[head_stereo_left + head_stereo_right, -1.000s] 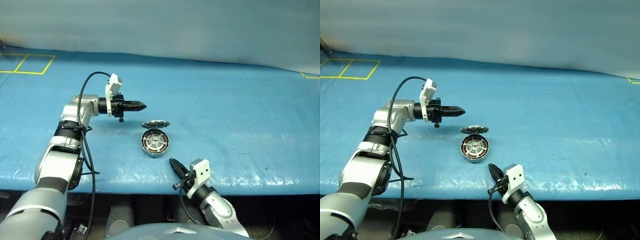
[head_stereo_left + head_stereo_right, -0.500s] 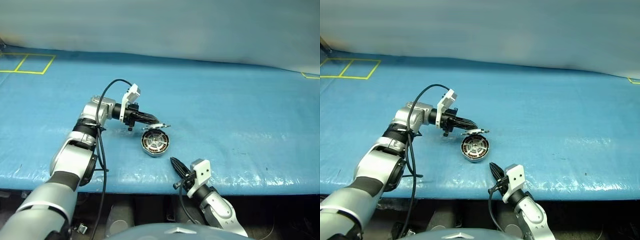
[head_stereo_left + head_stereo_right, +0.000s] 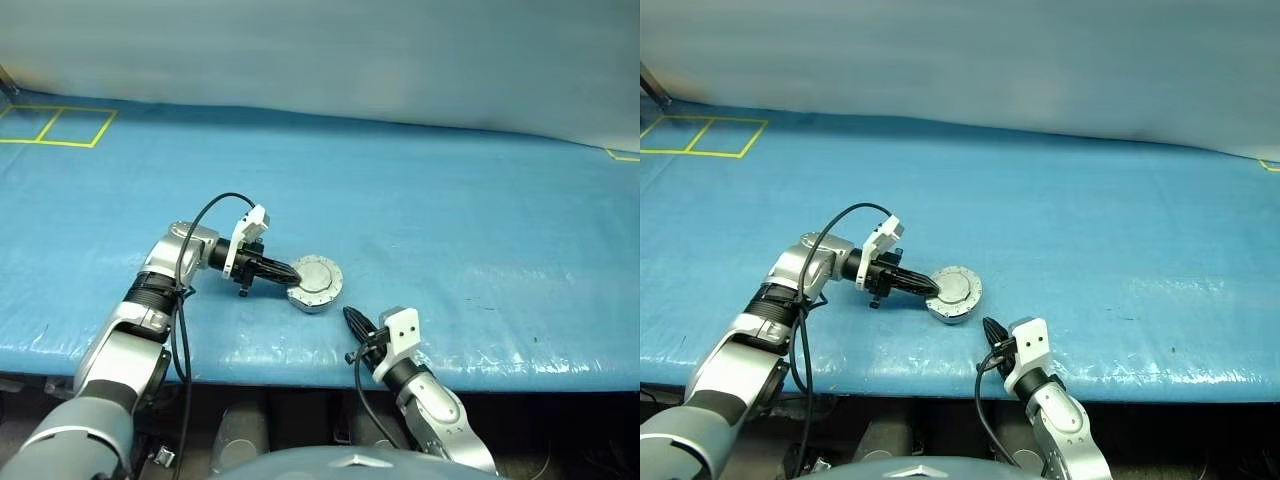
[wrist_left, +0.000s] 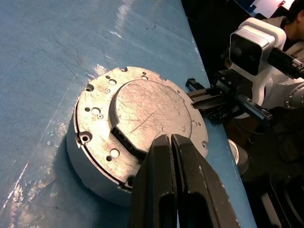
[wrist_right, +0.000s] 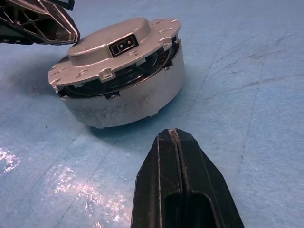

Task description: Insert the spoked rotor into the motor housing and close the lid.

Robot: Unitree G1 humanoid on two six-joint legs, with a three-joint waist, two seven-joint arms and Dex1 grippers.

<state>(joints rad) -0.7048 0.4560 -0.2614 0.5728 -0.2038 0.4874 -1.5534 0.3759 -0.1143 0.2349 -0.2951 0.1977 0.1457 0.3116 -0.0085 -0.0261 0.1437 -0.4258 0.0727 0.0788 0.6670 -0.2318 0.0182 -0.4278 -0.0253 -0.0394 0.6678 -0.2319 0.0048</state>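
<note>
The motor housing point(image 5: 128, 102) sits on the blue table near its front edge. The lid point(image 4: 147, 107) lies down over it, plain grey face up, slightly tilted, with a thin gap showing at one side. The spoked rotor is hidden under the lid. My left gripper point(image 3: 291, 275) is shut, reaching in from the left with its tips resting on the lid's near-left edge. My right gripper point(image 3: 350, 318) is shut and holds nothing. It hovers at the table's front edge, just short of the housing and pointing at it.
The blue tarp-covered table point(image 3: 480, 220) stretches wide to the back and right. Yellow tape squares point(image 3: 60, 125) mark its far left corner. The table's front edge point(image 3: 500, 360) runs just in front of the housing.
My left gripper has swung down and toward the housing. The lid, standing open behind the housing before, now lies over it. The right gripper has stayed in place.
</note>
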